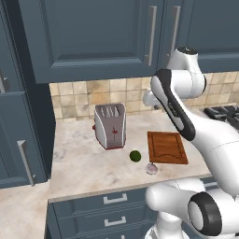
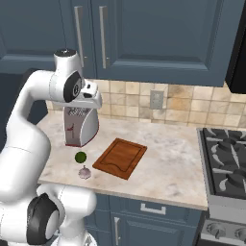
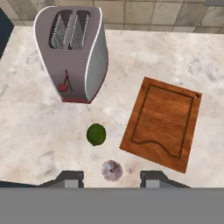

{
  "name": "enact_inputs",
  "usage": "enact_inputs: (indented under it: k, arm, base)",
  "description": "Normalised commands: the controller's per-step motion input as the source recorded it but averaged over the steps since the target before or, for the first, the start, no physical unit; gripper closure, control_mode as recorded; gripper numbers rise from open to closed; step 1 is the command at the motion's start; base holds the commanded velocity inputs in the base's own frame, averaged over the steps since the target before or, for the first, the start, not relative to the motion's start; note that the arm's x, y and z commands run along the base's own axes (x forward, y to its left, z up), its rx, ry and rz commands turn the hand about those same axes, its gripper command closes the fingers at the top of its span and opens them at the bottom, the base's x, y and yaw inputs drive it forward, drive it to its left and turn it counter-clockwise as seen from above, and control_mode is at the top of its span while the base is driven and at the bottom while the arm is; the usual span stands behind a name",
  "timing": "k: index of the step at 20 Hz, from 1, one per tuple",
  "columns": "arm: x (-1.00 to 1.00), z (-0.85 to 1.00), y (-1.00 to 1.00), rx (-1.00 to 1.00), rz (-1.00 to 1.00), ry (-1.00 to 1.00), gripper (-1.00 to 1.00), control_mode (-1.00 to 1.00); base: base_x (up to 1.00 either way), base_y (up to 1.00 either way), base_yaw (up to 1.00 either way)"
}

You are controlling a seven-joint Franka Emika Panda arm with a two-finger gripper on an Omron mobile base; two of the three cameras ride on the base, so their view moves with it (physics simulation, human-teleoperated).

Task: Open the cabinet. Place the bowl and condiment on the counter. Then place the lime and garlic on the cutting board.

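The slate-blue cabinet (image 1: 93,37) (image 2: 158,33) hangs above the counter (image 1: 84,158) with both doors closed. Its grey bar handles (image 2: 102,36) meet at the middle. On the counter the dark-green lime (image 1: 135,155) (image 2: 80,156) (image 3: 96,134) and the pale garlic (image 1: 151,168) (image 2: 84,172) (image 3: 112,170) lie just left of the reddish-brown cutting board (image 1: 167,147) (image 2: 120,157) (image 3: 164,122), which is bare. My gripper (image 3: 111,179) hovers high above the garlic, open, holding nothing. The bowl and the condiment are out of view.
A grey toaster (image 1: 110,125) (image 2: 81,126) (image 3: 76,52) stands behind the lime. A black stove (image 2: 226,168) borders the counter on the right. Tall cabinets (image 1: 18,116) close the left end, and drawers (image 1: 114,200) sit under the counter's front edge.
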Motion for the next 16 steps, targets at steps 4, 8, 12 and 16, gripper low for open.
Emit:
enact_inputs:
  k: [4,8,12,16]
  arm:
    - [-0.17,0.00,0.00,0.00,0.00,-0.11,-1.00,-1.00]
    - [-0.71,0.22,-0.04,-0.08,0.11,-0.47,-1.00,-1.00]
    - [-0.48,0.47,-0.29,0.00,0.05,-0.48,-1.00,-1.00]
    - [-0.11,0.57,-0.29,0.00,0.00,-0.28,-1.00,-1.00]
  base:
    - [0.00,0.00,0.00]
    - [0.00,0.00,0.00]
    - [0.00,0.00,0.00]
    - [0.00,0.00,0.00]
